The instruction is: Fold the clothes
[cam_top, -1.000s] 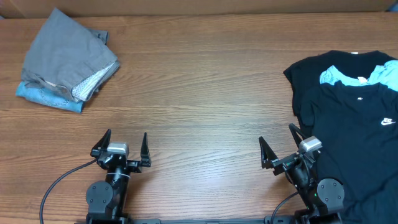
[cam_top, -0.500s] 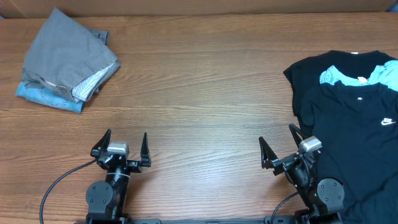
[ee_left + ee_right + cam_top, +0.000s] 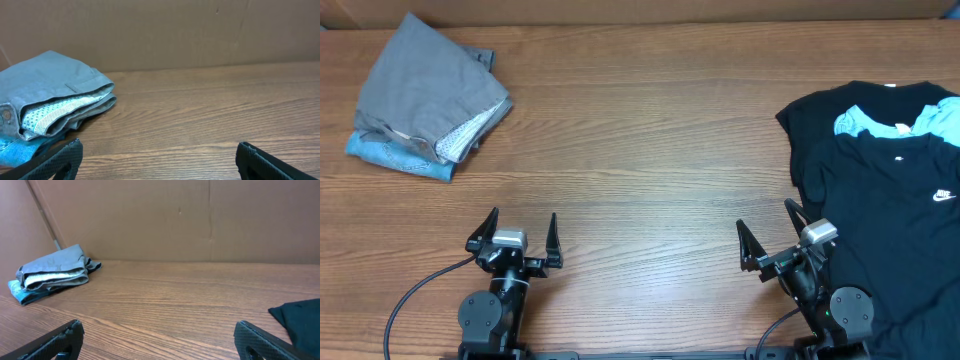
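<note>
A black T-shirt with a small white chest logo (image 3: 910, 220) lies spread at the right edge of the table, on top of a light blue one (image 3: 868, 122) and another black one (image 3: 850, 100). Its corner shows in the right wrist view (image 3: 300, 317). A folded grey garment (image 3: 425, 95) rests on a folded blue one (image 3: 390, 155) at the far left; the stack also shows in the left wrist view (image 3: 55, 105) and the right wrist view (image 3: 52, 275). My left gripper (image 3: 515, 232) is open and empty at the front left. My right gripper (image 3: 768, 232) is open and empty, just left of the black shirt.
The wooden table (image 3: 650, 150) stretches between the folded stack and the shirt pile. A brown cardboard wall (image 3: 165, 220) stands along the far edge. A cable (image 3: 415, 295) runs from the left gripper.
</note>
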{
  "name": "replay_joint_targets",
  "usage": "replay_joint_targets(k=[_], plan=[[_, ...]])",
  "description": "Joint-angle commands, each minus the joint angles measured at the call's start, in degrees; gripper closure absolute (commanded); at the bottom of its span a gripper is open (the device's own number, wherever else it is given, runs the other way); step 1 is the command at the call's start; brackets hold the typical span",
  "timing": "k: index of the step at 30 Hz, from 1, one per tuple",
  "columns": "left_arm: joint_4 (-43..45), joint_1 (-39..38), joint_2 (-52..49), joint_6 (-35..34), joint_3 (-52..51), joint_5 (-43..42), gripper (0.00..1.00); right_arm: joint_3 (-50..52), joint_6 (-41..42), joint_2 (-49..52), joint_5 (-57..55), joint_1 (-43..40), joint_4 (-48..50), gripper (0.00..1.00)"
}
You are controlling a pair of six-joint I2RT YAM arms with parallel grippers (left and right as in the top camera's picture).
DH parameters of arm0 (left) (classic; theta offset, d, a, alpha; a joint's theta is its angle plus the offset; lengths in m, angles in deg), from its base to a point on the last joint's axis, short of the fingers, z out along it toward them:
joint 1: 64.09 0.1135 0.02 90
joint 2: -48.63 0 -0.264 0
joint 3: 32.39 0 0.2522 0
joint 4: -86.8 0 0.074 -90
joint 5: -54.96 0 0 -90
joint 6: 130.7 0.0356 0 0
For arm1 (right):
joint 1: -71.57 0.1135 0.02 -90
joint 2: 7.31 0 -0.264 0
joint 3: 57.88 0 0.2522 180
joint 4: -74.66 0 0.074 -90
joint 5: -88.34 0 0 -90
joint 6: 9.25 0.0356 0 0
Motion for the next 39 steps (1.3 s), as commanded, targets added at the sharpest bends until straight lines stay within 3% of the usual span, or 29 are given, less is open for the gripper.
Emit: replay_joint_targets(k=[1, 17, 22, 25, 28, 34, 39], plan=[[-0.2, -0.5, 0.4, 1.1, -0.2, 0.8, 0.00, 0.6, 0.0, -0.5, 0.0, -0.3, 0.3, 0.00], [1.7, -0.5, 0.4, 1.0, -0.2, 1.3, 0.00, 0.6, 0.0, -0.5, 3.9, -0.3, 0.4, 0.00], [0.9, -0.5, 0.4, -5.6, -0.2, -9.6, 0.00, 0.6, 0.2, -0.4, 4.3, -0.3, 0.6, 0.00], [1.6, -0.5, 0.4, -8.6, 0.5, -16.1, 0.00, 0.3, 7.1, -0.5, 5.2, -0.3, 2.8, 0.00], [0.7, -0.5, 0.4, -8.5, 3.3, -16.5, 0.00, -2.6, 11.7, -0.4, 5.7, -0.3, 2.3, 0.00], [-5.2, -0.5, -2.8, -6.0, 13.8, -8.1, 0.00, -13.7, 11.6, 4.1, 4.5, -0.3, -6.7, 0.00], [-8.9, -0.5, -16.2, -6.0, 25.4, -6.2, 0.00, -28.5, 11.4, 17.9, -1.9, -0.3, -24.0, 0.00]])
